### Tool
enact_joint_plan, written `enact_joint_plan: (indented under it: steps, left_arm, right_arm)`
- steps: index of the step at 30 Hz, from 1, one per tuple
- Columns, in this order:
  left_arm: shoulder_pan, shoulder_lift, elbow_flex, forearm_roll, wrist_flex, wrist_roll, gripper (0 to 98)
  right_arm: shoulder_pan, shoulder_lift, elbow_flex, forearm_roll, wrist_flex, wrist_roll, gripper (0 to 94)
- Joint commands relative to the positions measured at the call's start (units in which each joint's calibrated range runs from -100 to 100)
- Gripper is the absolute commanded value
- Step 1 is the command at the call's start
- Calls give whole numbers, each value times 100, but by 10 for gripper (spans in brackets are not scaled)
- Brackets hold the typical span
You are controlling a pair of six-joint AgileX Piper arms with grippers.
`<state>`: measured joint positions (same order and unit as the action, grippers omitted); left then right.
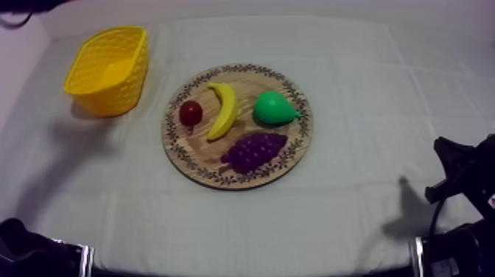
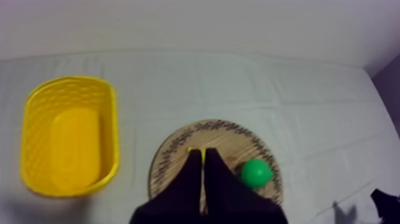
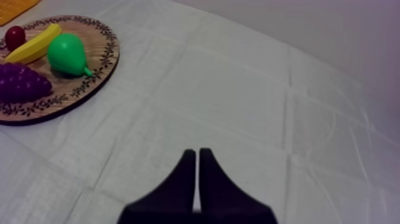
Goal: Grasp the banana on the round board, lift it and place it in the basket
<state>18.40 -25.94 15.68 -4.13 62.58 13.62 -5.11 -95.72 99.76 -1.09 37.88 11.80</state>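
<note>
— Left gripper (image 2: 203,152), is it holding anything?
— No. Its fingers (image 2: 188,182) lie pressed together on nothing. The right gripper (image 3: 197,152) is just the same, over bare cloth (image 3: 238,89).
— And the banana (image 1: 223,110)?
— It's on the wooden board (image 1: 199,158), a little toward 10 o'clock from the middle. From the left wrist, those fingers cover nearly all of it, leaving only a yellow sliver at the tips. From above it lies flat, long axis 12 to 6, back bowed toward 3.
— Around it?
— A small red fruit (image 1: 191,113) at 9, pear (image 1: 274,108) at 3, grapes (image 1: 254,151) at 5. The yellow basket (image 1: 110,70) stands at the board's 10 o'clock, well apart.
</note>
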Motion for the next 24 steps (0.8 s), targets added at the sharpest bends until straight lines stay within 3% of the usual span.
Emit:
enact_joint_plan:
  steps: [1, 11, 24]
  left_arm:
    - [124, 789, -1018, -19, 121, 57, 1]
    - [632, 2611, -2433, -218, 710, 320, 1]
    - [836, 4085, -2695, -168, 955, 571, 4]
  right_arm:
    - [-2, -3, 2, -1, 3, 0, 2]
    - [-2, -3, 2, -1, 3, 0, 2]
    - [-2, -3, 2, -1, 3, 0, 2]
